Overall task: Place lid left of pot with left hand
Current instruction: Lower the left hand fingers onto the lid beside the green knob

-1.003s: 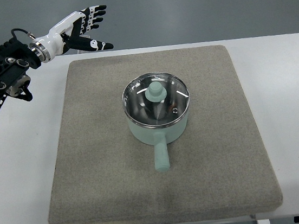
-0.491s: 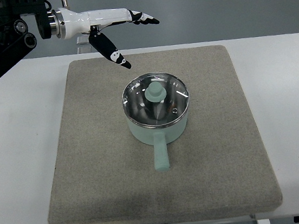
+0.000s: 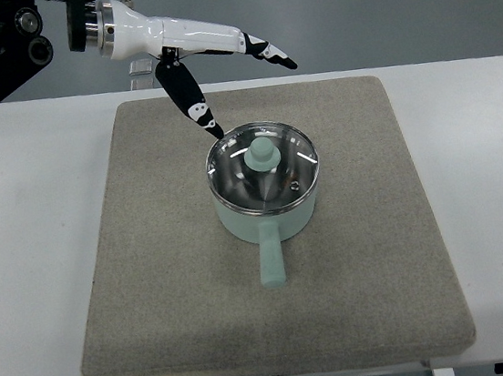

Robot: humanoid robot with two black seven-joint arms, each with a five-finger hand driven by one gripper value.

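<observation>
a: nearest us, the front edge of the grey mat (image 3: 159, 328) on the white table (image 3: 32, 270), bare along that side.

b: and mid-mat, the mint pot (image 3: 268, 213), handle pointing toward the camera.

a: the glass lid (image 3: 277, 168) sits on the pot, its green knob upright in the middle.

b: beyond it, the left hand (image 3: 204, 65) comes in from the top left, above the mat's far edge. fingers stretched out and spread, gripping nothing.

a: thumb angled down, its tip just beside the lid's far-left rim. touching? can't tell.

b: long fingers point right, past the pot's far side.
</observation>
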